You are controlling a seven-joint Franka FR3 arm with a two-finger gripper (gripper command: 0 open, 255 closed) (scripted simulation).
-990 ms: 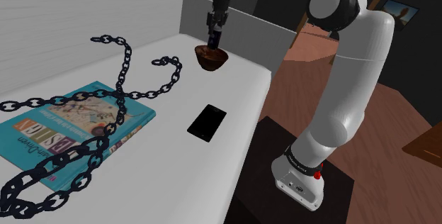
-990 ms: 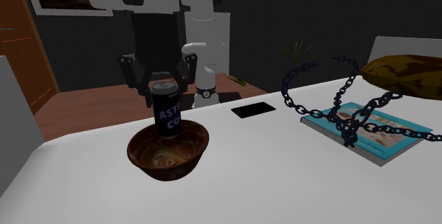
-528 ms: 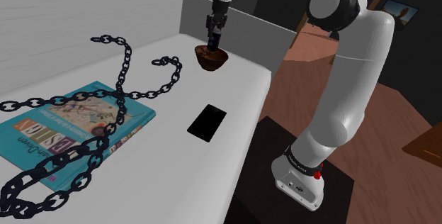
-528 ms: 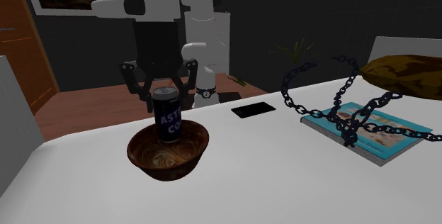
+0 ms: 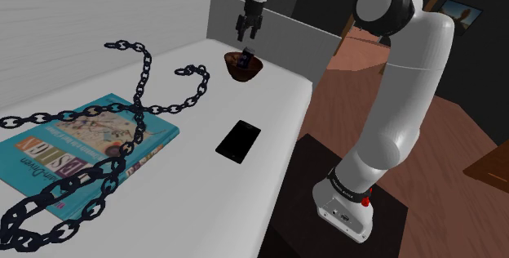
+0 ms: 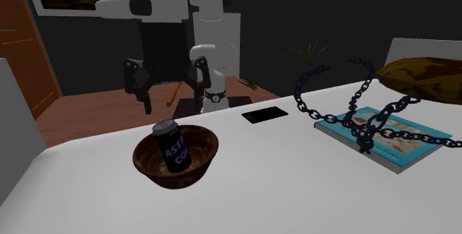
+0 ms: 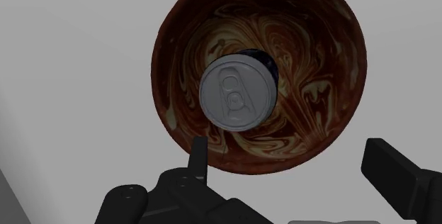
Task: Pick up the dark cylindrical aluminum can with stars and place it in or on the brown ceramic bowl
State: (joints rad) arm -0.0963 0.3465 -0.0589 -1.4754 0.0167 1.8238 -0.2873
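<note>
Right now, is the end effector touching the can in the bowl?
Apart. In the second exterior view the open end effector hangs above the can in the bowl, a clear gap between them.

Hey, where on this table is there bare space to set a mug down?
The widest bare stretch of table lies between the brown bowl, the black phone and the book, toward the second exterior view's near edge. The book end is crowded: the chain drapes over it. The bowl holds the can.
</note>
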